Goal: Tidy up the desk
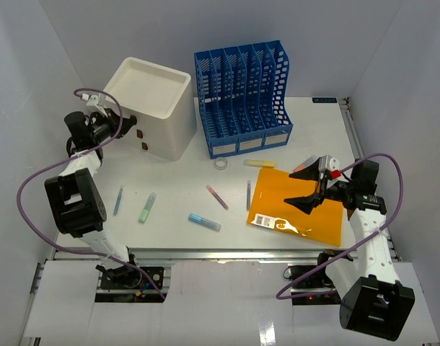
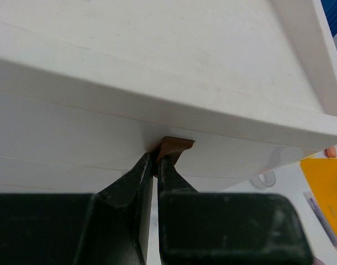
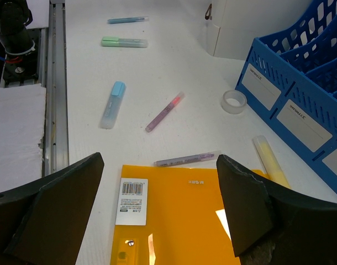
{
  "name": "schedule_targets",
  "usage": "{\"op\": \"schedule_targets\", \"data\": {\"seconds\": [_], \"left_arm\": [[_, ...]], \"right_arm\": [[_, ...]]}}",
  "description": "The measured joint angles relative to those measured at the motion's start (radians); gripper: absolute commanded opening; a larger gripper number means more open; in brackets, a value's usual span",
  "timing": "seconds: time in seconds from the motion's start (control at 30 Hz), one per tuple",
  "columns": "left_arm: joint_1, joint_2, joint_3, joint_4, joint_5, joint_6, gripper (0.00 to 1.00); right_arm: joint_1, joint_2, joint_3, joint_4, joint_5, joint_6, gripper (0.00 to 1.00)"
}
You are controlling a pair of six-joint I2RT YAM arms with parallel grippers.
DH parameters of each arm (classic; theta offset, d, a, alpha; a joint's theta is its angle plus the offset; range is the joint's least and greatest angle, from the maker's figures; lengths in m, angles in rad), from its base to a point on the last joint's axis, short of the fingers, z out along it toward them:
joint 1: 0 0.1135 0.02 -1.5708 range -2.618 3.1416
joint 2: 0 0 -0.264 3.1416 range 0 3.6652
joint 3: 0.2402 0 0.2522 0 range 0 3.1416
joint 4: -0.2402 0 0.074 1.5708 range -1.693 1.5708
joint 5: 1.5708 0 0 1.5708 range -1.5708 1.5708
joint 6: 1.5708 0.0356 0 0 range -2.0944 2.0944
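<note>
Plain white walls [image 1: 205, 21], three sides; even light.

Bright, even light casts soft shadows on the desk [image 1: 169, 180]; glare streaks the orange folder [image 1: 299, 205]; left-wrist foreground seems defocused.

The left gripper [image 1: 128, 121] is touching the white drawer unit [image 1: 149, 108] left of the blue file rack [image 1: 243, 97]; the right gripper [image 1: 303, 186] is hovering over the orange folder [image 1: 306, 220] in front of it.
</note>
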Motion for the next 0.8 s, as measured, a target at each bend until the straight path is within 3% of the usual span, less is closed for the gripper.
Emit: {"op": "schedule_targets", "data": {"seconds": [0.23, 0.8], "left_arm": [[-0.001, -0.062, -0.064, 0.027, -0.034, 0.000, 0.00], [0.014, -0.476, -0.391, -0.009, -0.183, -0.043, 0.00]], "right_arm": [[0.000, 0.003, 0.000, 0.000, 0.000, 0.000, 0.90], [0.000, -0.002, -0.001, 0.000, -0.001, 0.000, 0.91]]}}
